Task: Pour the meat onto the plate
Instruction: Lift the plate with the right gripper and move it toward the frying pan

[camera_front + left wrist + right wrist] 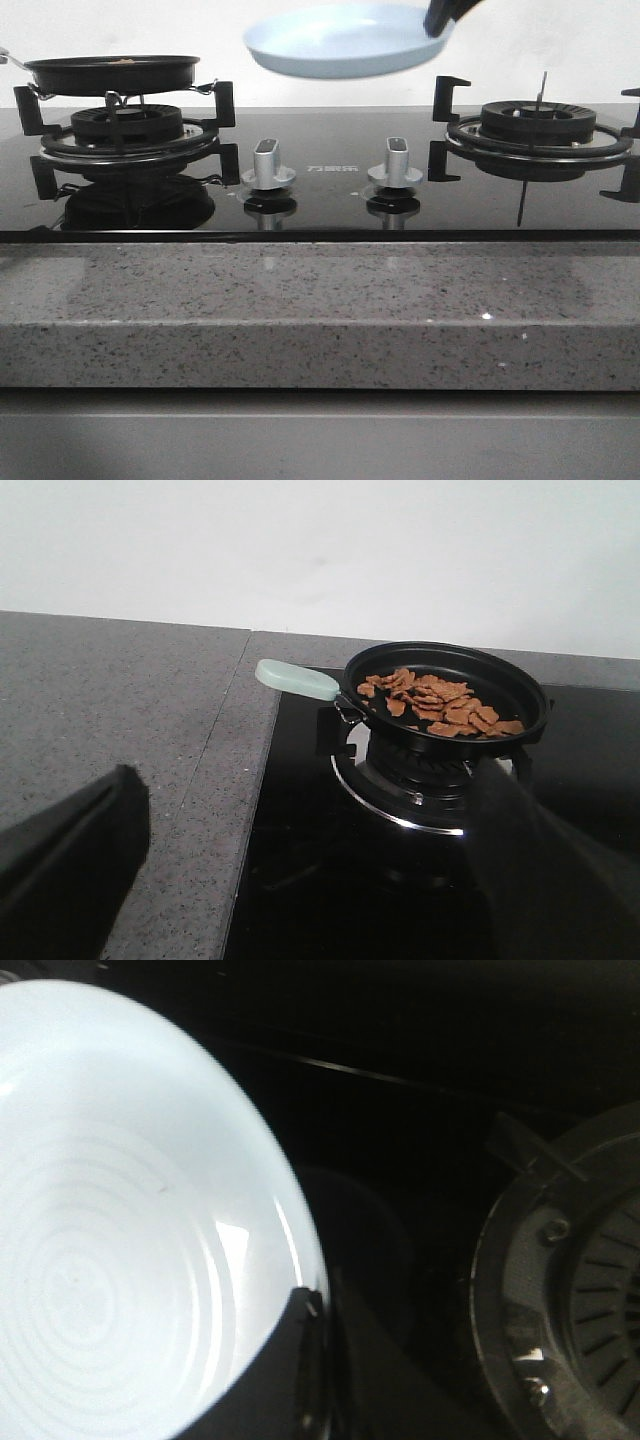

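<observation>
I read the task as barely begun: none of the meat (440, 704) has left the frying pan (445, 693), and the plate (348, 41) carries nothing that I can see. The meat lies as a loose heap of reddish-brown pieces across the pan's floor, and the pan sits on the left burner (127, 128) of the stove, its pale handle (297, 679) reaching out toward the grey bench (120, 700).

The plate is off the stove altogether, held in the air above the middle of the hob, over the two silver knobs (269, 164), well to the right of the pan and a little higher than its rim. In the right wrist view its inside shows bare and glossy, with faint rings and no food.

My right tool (447, 17) has the plate by its right edge; the dark fingers (305, 1340) are closed over the rim, one visibly lying on the inner surface, so I judge the grip pinched tight on the plate.

My left tool (300, 880) holds nothing. Its fingers stand wide apart at the near edge of its own view, with bench and black glass between them, and it is well short of the pan handle.

What is left, as I judge it: bring the plate alongside the pan, take the handle with the left tool, lift and tip the pan so the meat slides out.
</observation>
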